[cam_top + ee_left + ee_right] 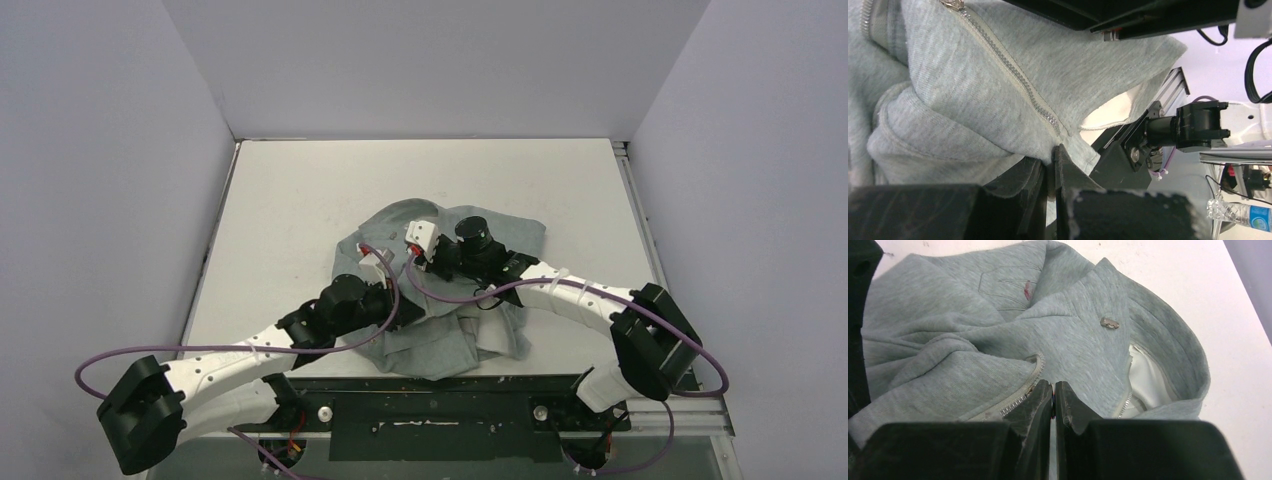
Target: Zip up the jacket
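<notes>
Left gripper [1051, 155] is pressed together, pinching a grey fabric edge of the jacket [440, 345] right at the low end of its zipper [1013, 75]. Right gripper [1053, 386] is also closed tight, nipping the jacket at a zipper edge, with the teeth running in under one finger. Jacket lies bunched in the middle of the counter [300, 190], toward the near edge, with both grippers on it. Front is open up top, white lining [1145, 380] showing. Small metal piece [1109, 322] sits on the fabric further out.
</notes>
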{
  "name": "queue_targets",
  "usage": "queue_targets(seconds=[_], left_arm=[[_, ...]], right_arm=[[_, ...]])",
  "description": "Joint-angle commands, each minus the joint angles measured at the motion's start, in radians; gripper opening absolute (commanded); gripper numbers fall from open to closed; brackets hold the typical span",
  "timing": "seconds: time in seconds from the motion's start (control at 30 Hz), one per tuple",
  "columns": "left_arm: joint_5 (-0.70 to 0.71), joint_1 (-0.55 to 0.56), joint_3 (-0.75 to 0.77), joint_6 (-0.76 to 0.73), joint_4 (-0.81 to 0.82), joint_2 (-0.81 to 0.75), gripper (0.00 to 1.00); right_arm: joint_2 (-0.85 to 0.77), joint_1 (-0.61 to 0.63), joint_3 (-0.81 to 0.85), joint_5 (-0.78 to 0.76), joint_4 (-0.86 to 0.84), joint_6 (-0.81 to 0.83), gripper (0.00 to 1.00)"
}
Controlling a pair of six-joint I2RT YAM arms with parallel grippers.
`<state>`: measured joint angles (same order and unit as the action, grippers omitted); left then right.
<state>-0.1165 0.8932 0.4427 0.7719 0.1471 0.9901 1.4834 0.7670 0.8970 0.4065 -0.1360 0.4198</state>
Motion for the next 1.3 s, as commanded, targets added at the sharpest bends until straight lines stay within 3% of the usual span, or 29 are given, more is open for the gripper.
queue_targets(seconds=[0.0,0.03,0.17,0.33,0.47,0.63,0.77,0.93,1.1,1.27], left_arm=[[-0.267,0.039,0.027,-0.001,-0.227,-0.062,0.0],[-0.255,0.038,0.026,0.005,-0.23,-0.071,0.0],[-0.217,0.026,0.029,0.027,-0.227,-0.068,0.0],[-0.206,0.016,0.037,0.029,-0.248,-0.04,0.0],[-0.185,0.008,0.06,0.005,-0.328,-0.02,0.0],[-0.175,0.0,0.093,-0.026,-0.394,-0.012,0.0],[-0.158,-0.009,0.11,-0.034,-0.461,-0.026,0.0],[-0.134,-0.028,0.106,-0.026,-0.497,-0.054,0.0],[-0.144,-0.037,0.099,-0.016,-0.484,-0.064,0.0],[-0.145,-0.04,0.102,-0.012,-0.501,-0.079,0.0]], right_arm=[[-0.006,-0.051,0.077,-0.144,-0.302,0.011,0.0],[-0.017,-0.051,0.07,-0.125,-0.306,-0.001,0.02],[-0.09,-0.051,0.072,-0.084,-0.224,-0.056,0.37],[-0.189,-0.074,0.082,-0.274,-0.088,-0.159,0.58],[-0.164,-0.201,0.147,-0.371,0.026,-0.343,0.62],[0.002,-0.319,0.287,-0.18,0.173,-0.42,0.7],[0.182,-0.329,0.475,-0.019,0.395,-0.348,0.73],[0.304,-0.322,0.564,0.073,0.452,-0.265,0.77],[0.408,-0.282,0.668,0.075,0.499,-0.158,0.81],[0.49,-0.249,0.755,-0.022,0.463,-0.11,0.81]])
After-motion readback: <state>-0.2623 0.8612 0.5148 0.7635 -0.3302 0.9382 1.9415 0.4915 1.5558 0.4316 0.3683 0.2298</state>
